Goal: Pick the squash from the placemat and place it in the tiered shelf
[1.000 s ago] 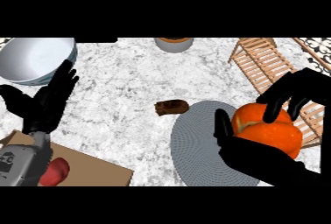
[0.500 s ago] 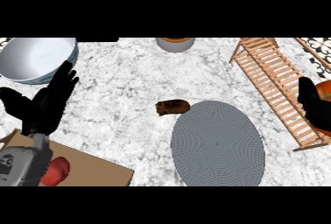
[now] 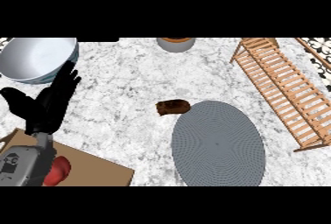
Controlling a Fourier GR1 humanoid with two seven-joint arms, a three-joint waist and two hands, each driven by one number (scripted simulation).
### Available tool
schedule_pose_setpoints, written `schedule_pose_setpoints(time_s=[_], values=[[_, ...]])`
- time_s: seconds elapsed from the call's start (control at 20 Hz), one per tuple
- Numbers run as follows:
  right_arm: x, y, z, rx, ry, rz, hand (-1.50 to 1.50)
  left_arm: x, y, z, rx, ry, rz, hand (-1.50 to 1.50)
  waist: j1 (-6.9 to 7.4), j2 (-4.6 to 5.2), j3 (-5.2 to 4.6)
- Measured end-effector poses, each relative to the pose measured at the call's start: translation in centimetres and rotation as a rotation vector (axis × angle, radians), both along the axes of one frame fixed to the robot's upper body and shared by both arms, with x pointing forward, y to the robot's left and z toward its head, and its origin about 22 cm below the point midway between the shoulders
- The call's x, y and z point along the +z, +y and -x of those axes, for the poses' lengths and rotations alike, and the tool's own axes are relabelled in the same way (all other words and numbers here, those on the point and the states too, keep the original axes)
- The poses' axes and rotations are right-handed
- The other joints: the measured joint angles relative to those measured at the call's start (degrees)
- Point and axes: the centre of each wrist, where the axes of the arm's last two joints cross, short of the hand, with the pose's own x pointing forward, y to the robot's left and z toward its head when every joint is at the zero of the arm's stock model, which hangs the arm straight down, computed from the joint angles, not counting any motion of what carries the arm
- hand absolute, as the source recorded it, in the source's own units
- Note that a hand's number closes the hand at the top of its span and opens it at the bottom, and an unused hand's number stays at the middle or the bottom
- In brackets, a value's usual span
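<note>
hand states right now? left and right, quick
left hand: open, fingers straight, holding nothing.
right hand: not in view, cannot be told.

The marble surface (image 3: pixel 123 87) carries a grey placemat (image 3: pixel 218 144) at lower centre, a bowl (image 3: pixel 35 59) upper left, and a wooden shelf (image 3: pixel 281 89) upper right.

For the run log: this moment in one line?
squash: not in view | placemat: no squash | left hand: open, resting | right hand: not in view
</note>
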Motion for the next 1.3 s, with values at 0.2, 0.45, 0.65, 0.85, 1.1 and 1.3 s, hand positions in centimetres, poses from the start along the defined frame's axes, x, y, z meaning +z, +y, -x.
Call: schedule_pose_setpoints(time_s=[0.2, 0.45, 0.65, 0.85, 1.1, 1.3], values=[[-0.8, -2.4, -0.3, -0.002, 0.005, -0.005, 1.5, 0.0, 0.3, 0.2, -0.005, 0.004, 0.0, 0.0, 0.08, 0.0, -0.01], [-1.7, -4.3, -0.8, -0.005, 0.007, -0.008, 1.5, 0.8, 0.4, 0.3, -0.004, 0.006, 0.001, 0.0, 0.16, 0.0, -0.01], [-2.6, -5.9, -1.0, -0.071, 0.015, -0.035, -1.5, -0.1, 0.4, 0.2, -0.007, 0.004, -0.001, 0.0, 0.21, 0.04, -0.03], [-3.9, -7.6, -2.1, -0.149, -0.022, -0.047, -1.5, -0.3, 0.6, 0.5, -0.009, 0.005, -0.001, 0.0, 0.36, 0.08, 0.0], [-4.8, -9.7, -3.4, -0.177, -0.14, -0.063, -1.5, 0.3, 0.2, 0.4, -0.008, 0.003, 0.0, 0.0, 0.46, 0.09, 0.02], [-3.6, -11.7, -3.9, -0.176, -0.218, -0.082, -1.5, 0.2, -0.2, 0.3, -0.008, 0.006, -0.003, 0.0, 0.41, 0.06, 0.0]])
